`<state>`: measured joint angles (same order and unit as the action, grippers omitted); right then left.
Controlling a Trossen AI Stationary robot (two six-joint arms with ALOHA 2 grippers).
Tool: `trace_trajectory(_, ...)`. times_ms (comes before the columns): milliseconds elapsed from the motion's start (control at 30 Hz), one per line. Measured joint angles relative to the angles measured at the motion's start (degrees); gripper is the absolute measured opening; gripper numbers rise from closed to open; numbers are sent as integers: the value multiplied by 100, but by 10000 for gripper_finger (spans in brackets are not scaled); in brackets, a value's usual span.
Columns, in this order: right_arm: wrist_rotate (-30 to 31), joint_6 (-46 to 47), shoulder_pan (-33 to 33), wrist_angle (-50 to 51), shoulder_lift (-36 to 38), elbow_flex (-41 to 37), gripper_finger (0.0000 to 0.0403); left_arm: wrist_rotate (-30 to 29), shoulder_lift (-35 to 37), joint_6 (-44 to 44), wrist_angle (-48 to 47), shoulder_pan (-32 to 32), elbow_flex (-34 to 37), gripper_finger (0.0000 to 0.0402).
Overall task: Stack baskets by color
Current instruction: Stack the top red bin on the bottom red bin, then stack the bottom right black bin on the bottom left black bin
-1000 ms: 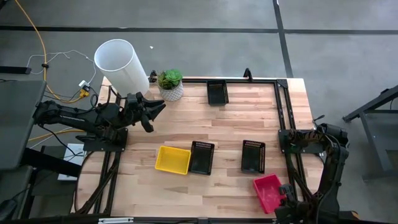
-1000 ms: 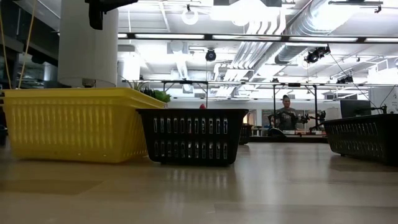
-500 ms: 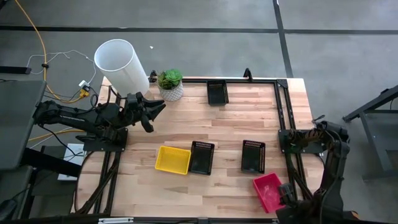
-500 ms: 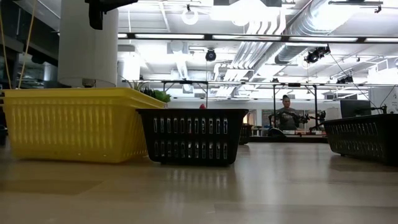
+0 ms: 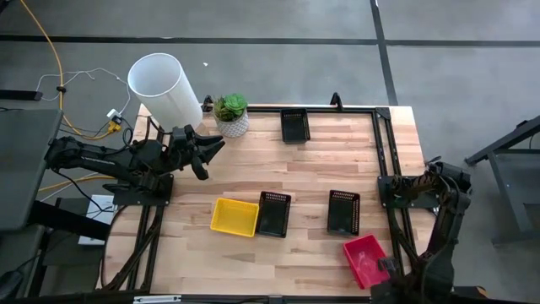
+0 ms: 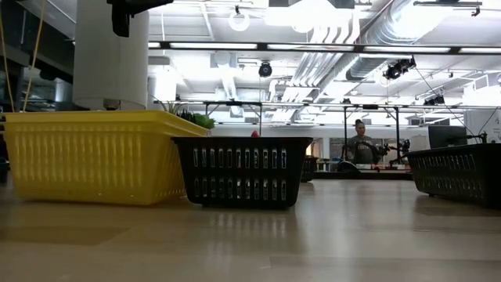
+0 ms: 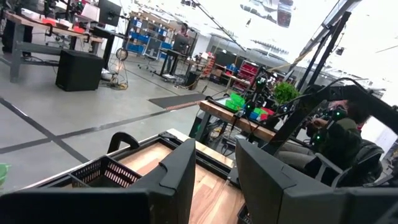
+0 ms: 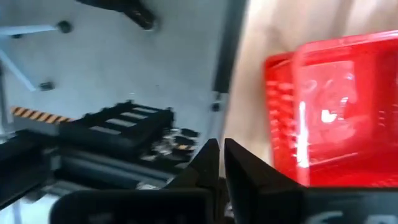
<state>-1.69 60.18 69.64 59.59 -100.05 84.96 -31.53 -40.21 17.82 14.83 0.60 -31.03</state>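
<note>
Although the red basket (image 5: 364, 260) sits where it sat a second ago, at the near right corner of the tabletop (image 5: 312, 169), the right end effector (image 5: 387, 264) beside it has changed: it has slid slightly along the basket's outer rim and its fingers have gone from spread to pressed together. In the right wrist view the fingertips (image 8: 210, 155) meet with only a sliver between them, and the red basket (image 8: 329, 112) lies off to one side, so they appear to have closed on nothing. Judged from that, the grab missed or was let go, and the red basket is still unstacked.

Elsewhere nothing has moved. A yellow basket (image 5: 234, 217) touches a black basket (image 5: 273, 213) near the middle front, a second black basket (image 5: 343, 211) stands apart to the right, and a third (image 5: 294, 126) sits at the far edge. The left end effector (image 5: 201, 154) waits above the far left side, fingers parted and empty, near the plant pot (image 5: 231, 116) and white cylinder (image 5: 164, 87).

Only the high view gives this layout. From the low view the red basket and both arms' working ends are absent; it shows the yellow basket (image 6: 94, 155) against a black one (image 6: 241, 171).
</note>
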Motion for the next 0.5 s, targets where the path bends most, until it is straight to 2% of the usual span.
trace_trajectory(100,6,-8,-103,10,-1,-241,3,0,0,0,0,0,0,103)
trace_trajectory(500,181,36,-450,-58,-2,-732,0,42,0,0,0,0,0,103)
